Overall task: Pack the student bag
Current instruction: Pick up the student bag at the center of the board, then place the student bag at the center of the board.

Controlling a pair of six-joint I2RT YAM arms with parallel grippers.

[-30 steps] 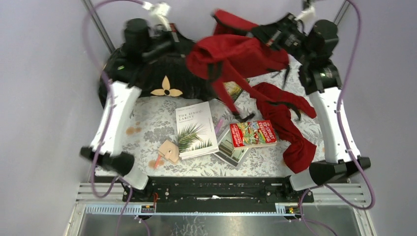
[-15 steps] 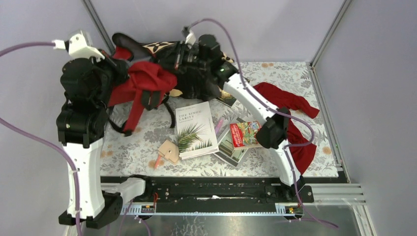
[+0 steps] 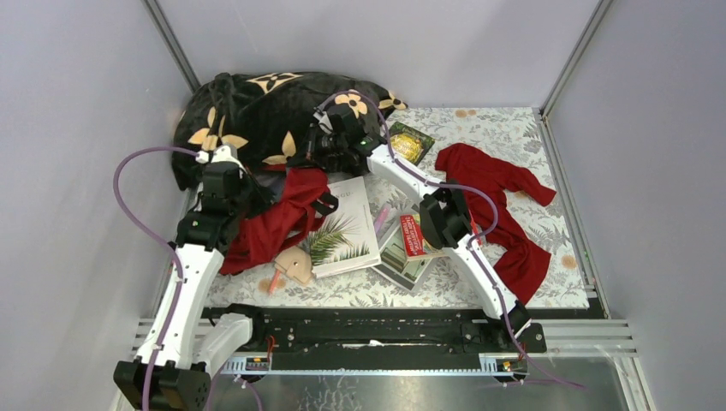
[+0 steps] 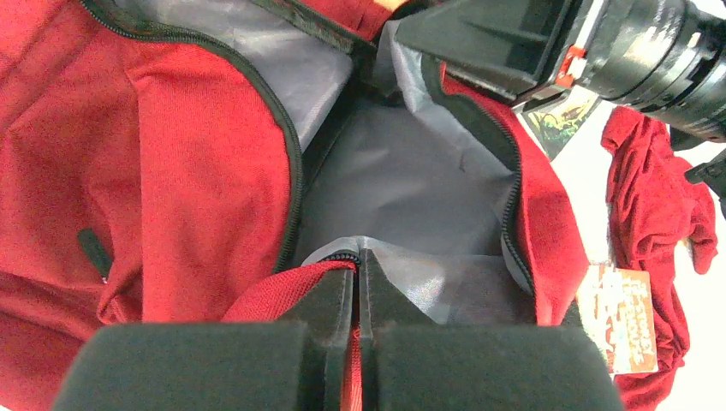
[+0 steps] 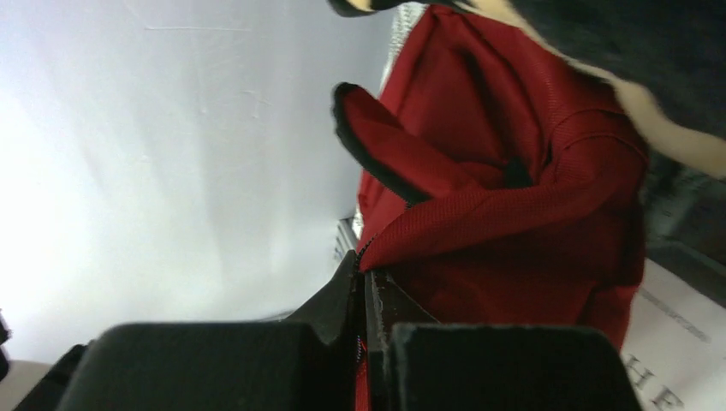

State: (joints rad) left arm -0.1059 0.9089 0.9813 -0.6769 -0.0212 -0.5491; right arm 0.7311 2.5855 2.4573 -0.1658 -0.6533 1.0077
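Observation:
The student bag, dark red with black zips, lies slumped at the table's left, its edge over a white book. In the left wrist view the student bag gapes open and shows its grey lining. My left gripper is shut on the near rim of the opening; from above the left gripper sits at the bag's top left. My right gripper is shut on a zipped red edge of the student bag; from above the right gripper is at the bag's far side, against the blanket.
A black plush blanket with orange flowers fills the back left. A white book, a red book on other books, a small green book and a tan object lie mid-table. A limp red garment lies at right.
The bag has come down from high at the back, swung left, and now rests on the table's left side. Both arms came down with it, still shut on it.

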